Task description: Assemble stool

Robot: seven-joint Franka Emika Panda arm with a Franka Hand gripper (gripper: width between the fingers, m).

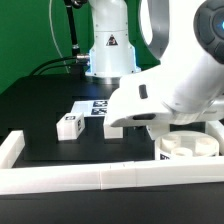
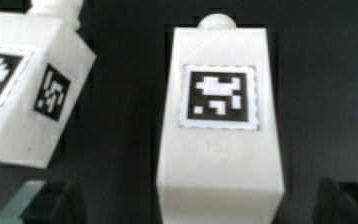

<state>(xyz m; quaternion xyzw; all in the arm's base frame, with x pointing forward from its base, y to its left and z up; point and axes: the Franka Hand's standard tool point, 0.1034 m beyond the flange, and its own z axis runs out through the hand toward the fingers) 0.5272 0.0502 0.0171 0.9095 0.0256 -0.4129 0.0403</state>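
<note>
The gripper (image 2: 190,205) is hanging over the black table (image 1: 45,112) with its fingers (image 2: 34,205) spread wide, one on each side of the centre leg (image 2: 220,110). They are holding nothing, and I am not seeing them touching it. This leg is lying flat under the wrist, its tag facing up, with a small rounded peg at one end. A second, tilted leg (image 2: 25,85) is lying just beside it, and a dark gap of table is separating the two. The seat (image 1: 190,148) is resting at the exterior view's right, near the border rail (image 1: 100,178), and its sockets seem to be facing up. I am judging the leg to be light, stiff plastic and not fragile, but its smooth white sides are probably making it a little slippery, so a grip far from the middle may be letting it swing or slide. The best place, I am thinking, is across the two long sides near the middle of the body, leaving the peg end free for a socket. The finger on the side of the tilted leg is needing care, because the gap there is not large and it may be pushing that neighbour while going down
</note>
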